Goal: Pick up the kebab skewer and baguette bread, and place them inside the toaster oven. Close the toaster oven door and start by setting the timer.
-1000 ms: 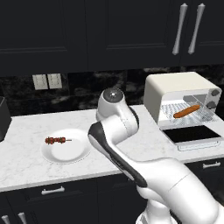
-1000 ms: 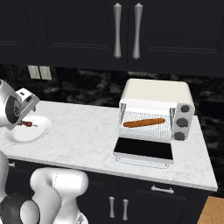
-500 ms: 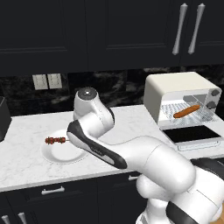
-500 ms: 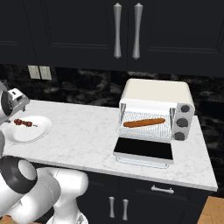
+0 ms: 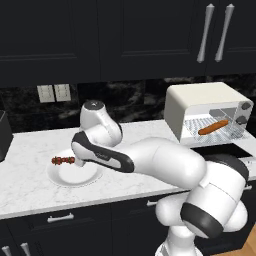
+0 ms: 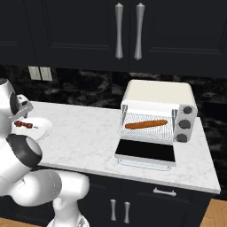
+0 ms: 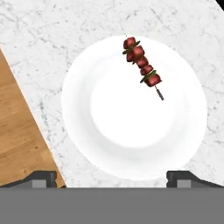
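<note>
Biggest risk imo: the kebab skewer [image 7: 142, 67] sits near the white plate's [image 7: 96, 144] rim, off-centre from the gripper [image 7: 111, 178]; closing here would probably grab nothing or flick it off; arm's folded left, hand pointing straight down over the plate, jaws spread wide and empty; baguette bread [image 6: 146, 124] lies on the toaster oven [image 6: 158, 95] rack

White marbled tabletop [image 6: 84, 133], running along dark cabinets. At its left end, a white plate [image 7: 109, 127] lying flat, with the kebab skewer [image 7: 142, 65] on it. At the right end, the toaster oven [image 6: 157, 113], door [image 6: 146, 151] folded down flat.
</note>
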